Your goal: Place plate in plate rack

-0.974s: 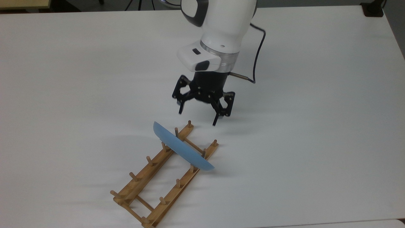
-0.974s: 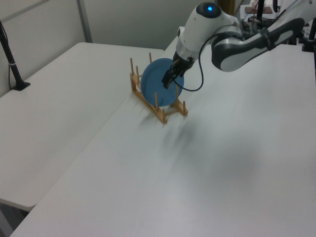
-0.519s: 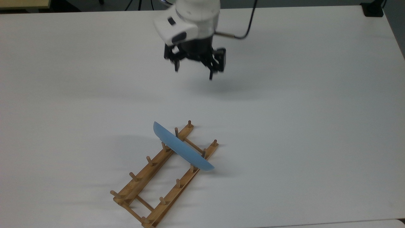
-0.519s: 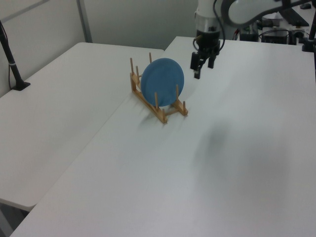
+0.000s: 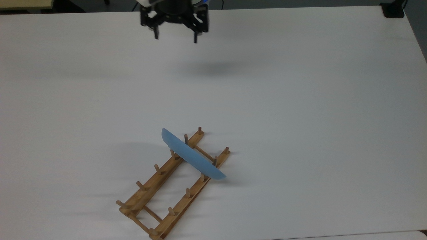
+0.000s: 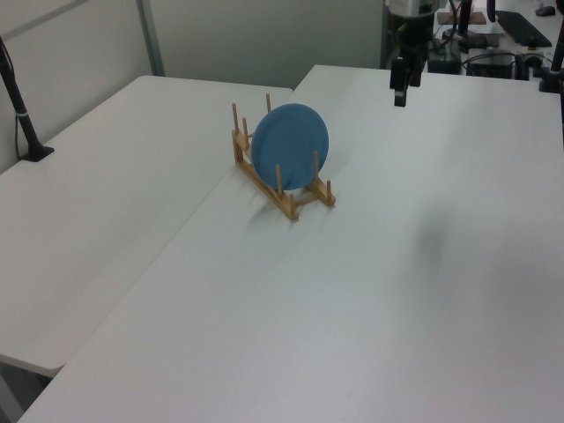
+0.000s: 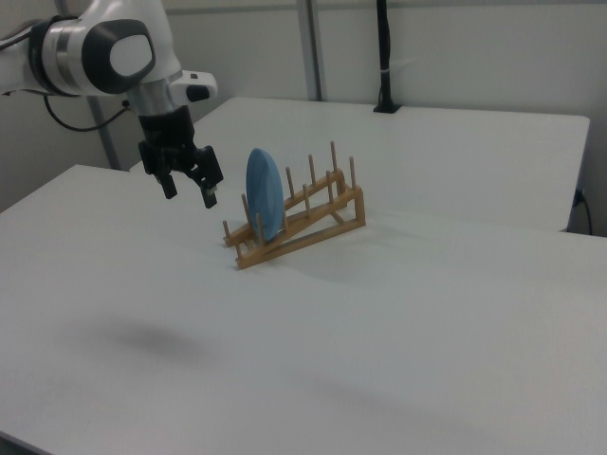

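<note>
White tables [image 6: 132,159] pushed tog.; grey wall [image 7: 455,47] behind.

A round, glossy light-blue plate [image 5: 192,156] stands on edge in a light-brown wooden plate rack [image 5: 173,185]. The rack has 2 long parallel rails joined by thin crossbars, each rail carrying 6 short upright pegs. The plate sits crosswise over both rails, near the end of the rack at the top view's upper right, between the 2nd and 3rd pairs of pegs from that end, and leans slightly. The other slots hold nothing.
</note>
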